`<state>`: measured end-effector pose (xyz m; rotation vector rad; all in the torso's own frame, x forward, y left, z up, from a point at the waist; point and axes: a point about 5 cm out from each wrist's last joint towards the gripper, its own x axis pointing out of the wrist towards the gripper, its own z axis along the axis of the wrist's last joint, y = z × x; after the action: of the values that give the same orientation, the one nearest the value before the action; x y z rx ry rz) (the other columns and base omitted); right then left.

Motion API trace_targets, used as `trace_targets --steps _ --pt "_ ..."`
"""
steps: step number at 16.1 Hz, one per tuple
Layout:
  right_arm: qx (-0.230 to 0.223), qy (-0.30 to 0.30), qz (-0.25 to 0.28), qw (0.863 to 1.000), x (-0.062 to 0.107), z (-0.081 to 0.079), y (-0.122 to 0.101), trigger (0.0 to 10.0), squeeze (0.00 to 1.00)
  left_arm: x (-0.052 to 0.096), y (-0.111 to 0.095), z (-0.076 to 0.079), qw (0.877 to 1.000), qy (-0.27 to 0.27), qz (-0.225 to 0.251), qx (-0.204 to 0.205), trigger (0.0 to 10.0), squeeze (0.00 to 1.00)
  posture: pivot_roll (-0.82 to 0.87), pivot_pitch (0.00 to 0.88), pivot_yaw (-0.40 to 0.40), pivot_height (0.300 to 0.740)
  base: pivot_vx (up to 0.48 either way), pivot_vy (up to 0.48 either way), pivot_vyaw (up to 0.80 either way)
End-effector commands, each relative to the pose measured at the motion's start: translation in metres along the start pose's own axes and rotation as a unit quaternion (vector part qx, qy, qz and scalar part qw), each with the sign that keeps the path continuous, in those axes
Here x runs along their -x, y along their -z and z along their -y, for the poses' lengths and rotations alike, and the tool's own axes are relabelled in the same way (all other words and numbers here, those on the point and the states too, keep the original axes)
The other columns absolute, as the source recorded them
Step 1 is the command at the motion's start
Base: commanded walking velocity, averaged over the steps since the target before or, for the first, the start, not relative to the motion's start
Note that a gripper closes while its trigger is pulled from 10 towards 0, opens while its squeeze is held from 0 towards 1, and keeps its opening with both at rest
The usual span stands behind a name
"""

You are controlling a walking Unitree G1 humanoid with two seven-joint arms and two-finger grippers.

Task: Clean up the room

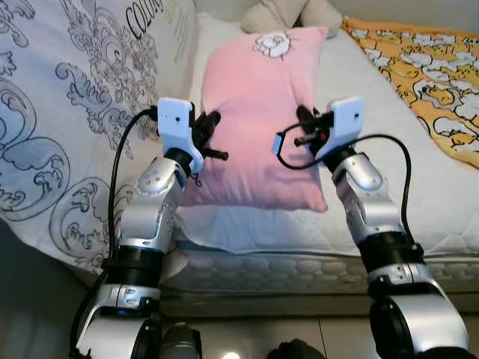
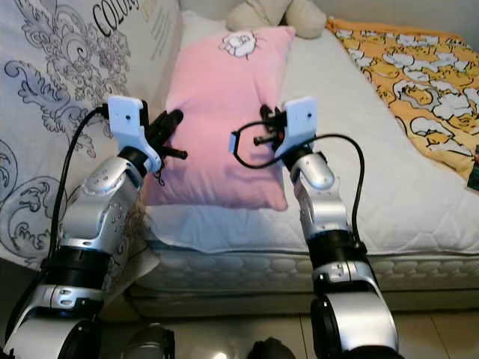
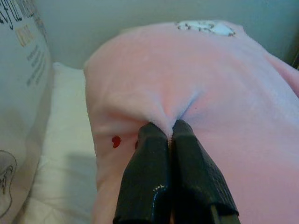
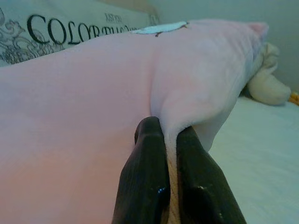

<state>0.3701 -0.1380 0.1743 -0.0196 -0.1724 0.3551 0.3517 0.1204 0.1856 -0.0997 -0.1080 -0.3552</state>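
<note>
On the white mattress, a pink pillow lies lengthwise, its far end carrying a small white cartoon patch. Both arms reach over the near edge of the bed to it. Left gripper is at the pillow's left edge, fingers pressed together with a pinch of pink fabric caught between the tips; the cover puckers into a fold right at the tips. Right gripper is at the pillow's right edge, fingers likewise clamped on a ridge of pink cloth. Pillow's near end sits close to the mattress's front edge; I cannot tell if it is raised off the bed or resting.

Left of the pillow, touching or just beside it, a white duvet with grey scroll pattern and black lettering is piled high and hangs over the bed's side. Beyond the pillow's far end, a beige plush toy sits at the head of the bed. At the right, an orange and white patterned blanket covers the far side of the mattress, well apart from the pillow. Black cables loop from both wrists. Tiled floor under the bed's front edge.
</note>
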Motion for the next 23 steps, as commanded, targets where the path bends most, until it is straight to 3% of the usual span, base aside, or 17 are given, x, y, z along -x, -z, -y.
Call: trace_targets --steps 1,4,9,17,19,23 --pt "0.001 0.031 0.01 0.999 0.004 0.012 -0.006 0.0 0.0 0.001 -0.006 -0.004 1.0 -0.021 0.014 -0.006 0.0 0.0 0.07 0.0 -0.051 0.697 0.0 0.0 0.0" --pt "-0.004 0.035 -0.009 0.999 0.005 0.006 0.001 0.0 0.0 0.004 -0.003 0.006 1.0 -0.015 0.006 -0.006 0.0 0.0 0.06 0.0 -0.048 0.697 0.0 0.0 0.52" --pt "-0.02 0.051 -0.013 0.998 0.009 0.007 0.005 0.0 0.0 0.005 -0.002 0.008 1.0 -0.012 0.004 -0.017 0.0 0.0 0.06 0.0 -0.048 0.71 0.0 0.0 0.19" --pt "0.006 0.063 -0.011 0.998 0.017 0.009 0.01 0.0 0.0 0.002 -0.002 0.012 0.999 0.004 0.005 -0.035 0.0 0.0 0.05 0.0 -0.042 0.71 0.0 0.0 0.0" --pt "0.01 0.078 0.006 0.997 0.019 0.014 0.005 0.0 0.0 0.002 -0.007 0.016 0.998 0.011 0.017 -0.057 0.0 0.0 0.04 0.0 -0.037 0.71 0.48 0.0 0.0" --pt "0.023 0.072 0.025 0.997 0.009 0.021 -0.013 0.0 0.0 -0.002 -0.018 0.016 0.998 0.011 0.031 -0.062 0.0 0.0 0.05 0.0 -0.035 0.71 0.48 0.0 0.0"
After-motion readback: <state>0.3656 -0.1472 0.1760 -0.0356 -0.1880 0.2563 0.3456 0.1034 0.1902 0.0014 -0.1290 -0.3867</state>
